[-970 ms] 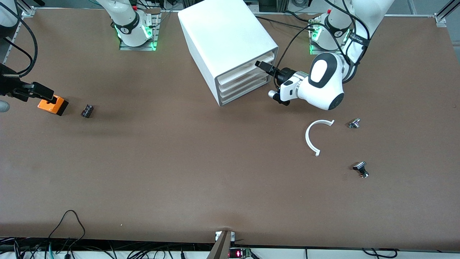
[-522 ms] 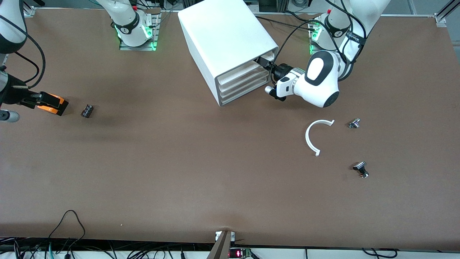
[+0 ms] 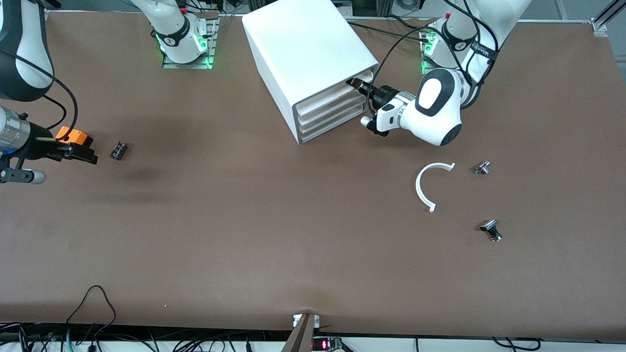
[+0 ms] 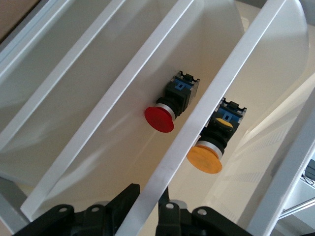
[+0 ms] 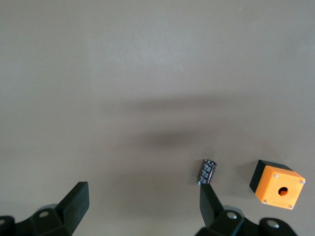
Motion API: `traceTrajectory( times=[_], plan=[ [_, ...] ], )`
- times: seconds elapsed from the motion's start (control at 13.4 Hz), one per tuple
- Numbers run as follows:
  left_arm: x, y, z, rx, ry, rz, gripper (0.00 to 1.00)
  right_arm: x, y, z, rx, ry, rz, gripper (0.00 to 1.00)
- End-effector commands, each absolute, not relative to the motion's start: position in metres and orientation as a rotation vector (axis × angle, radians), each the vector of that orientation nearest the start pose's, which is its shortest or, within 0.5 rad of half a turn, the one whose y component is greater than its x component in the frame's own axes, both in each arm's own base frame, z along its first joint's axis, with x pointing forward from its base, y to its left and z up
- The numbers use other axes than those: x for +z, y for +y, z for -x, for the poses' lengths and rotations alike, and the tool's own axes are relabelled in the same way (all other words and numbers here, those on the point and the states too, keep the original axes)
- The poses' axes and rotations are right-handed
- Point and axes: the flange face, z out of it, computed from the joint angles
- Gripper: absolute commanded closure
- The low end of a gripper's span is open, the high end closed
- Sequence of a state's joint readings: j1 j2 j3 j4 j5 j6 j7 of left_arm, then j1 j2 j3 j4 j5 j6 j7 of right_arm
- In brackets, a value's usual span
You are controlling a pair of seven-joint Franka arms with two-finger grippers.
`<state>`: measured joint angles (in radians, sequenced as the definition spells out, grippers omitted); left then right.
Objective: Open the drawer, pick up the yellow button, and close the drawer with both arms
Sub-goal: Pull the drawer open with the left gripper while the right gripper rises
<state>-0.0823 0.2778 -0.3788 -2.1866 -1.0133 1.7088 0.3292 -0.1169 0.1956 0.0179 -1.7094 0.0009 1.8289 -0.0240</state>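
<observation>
At cabinet (image 3: 313, 63), left pincer (image 4: 147, 206) clamps drawer (image 4: 162, 162) rim; right pincer (image 5: 142, 206) wide.

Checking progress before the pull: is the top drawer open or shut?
Shut: the drawer sits flush in the cabinet; the left gripper pinches its front lip.

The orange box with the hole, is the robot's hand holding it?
No, in the right wrist view the orange box sits alone on the table, and the right gripper hangs open over bare table beside it.

Surface: brown matte table (image 3: 274, 234) | Edge nearest front camera: black cables (image 3: 93, 318), red indicator light (image 3: 324, 344) | Lighting: even
</observation>
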Motion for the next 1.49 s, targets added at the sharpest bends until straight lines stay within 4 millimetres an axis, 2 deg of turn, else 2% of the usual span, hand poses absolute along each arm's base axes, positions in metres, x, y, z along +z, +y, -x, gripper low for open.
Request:
traceTrajectory(
  times=[0.0,0.22,0.45,0.6,0.75,0.9,0.97,1.04,1.12,1.27,1.42],
  plan=[
    [0.277,-0.282,-0.417,-0.817,-0.229,-2.060,1.00,0.464,-0.047,-0.616,0.110,0.073,3.114,0.00],
    [0.285,-0.247,-0.463,-0.625,-0.160,-2.150,1.00,0.458,-0.027,-0.623,0.078,0.035,3.117,0.00],
    [0.300,-0.223,-0.502,-0.470,-0.194,-2.282,1.00,0.445,-0.013,-0.630,0.064,0.008,3.118,0.00],
    [0.305,-0.210,-0.518,-0.408,-0.177,-2.309,1.00,0.439,-0.008,-0.635,0.042,-0.003,3.117,0.00],
    [0.307,-0.205,-0.525,-0.391,-0.169,-2.311,1.00,0.432,0.005,-0.639,0.023,-0.051,3.120,0.00],
    [0.307,-0.203,-0.525,-0.388,-0.166,-2.311,0.88,0.422,0.030,-0.640,0.045,-0.130,3.124,0.00],
    [0.307,-0.202,-0.526,-0.386,-0.163,-2.312,0.53,0.419,0.056,-0.641,0.022,-0.201,3.127,0.00],
    [0.307,-0.200,-0.528,-0.367,-0.157,-2.319,0.01,0.416,0.080,-0.641,0.012,-0.260,3.125,0.00],
    [0.307,-0.194,-0.530,-0.357,-0.142,-2.322,0.00,0.410,0.093,-0.641,0.007,-0.297,3.128,0.00],
    [0.308,-0.192,-0.532,-0.350,-0.130,-2.319,0.00,0.406,0.101,-0.638,0.027,-0.336,3.115,0.00],
    [0.312,-0.187,-0.538,-0.297,-0.111,-2.335,0.00,0.410,0.139,-0.633,0.006,-0.435,3.093,0.00]
  ],
)
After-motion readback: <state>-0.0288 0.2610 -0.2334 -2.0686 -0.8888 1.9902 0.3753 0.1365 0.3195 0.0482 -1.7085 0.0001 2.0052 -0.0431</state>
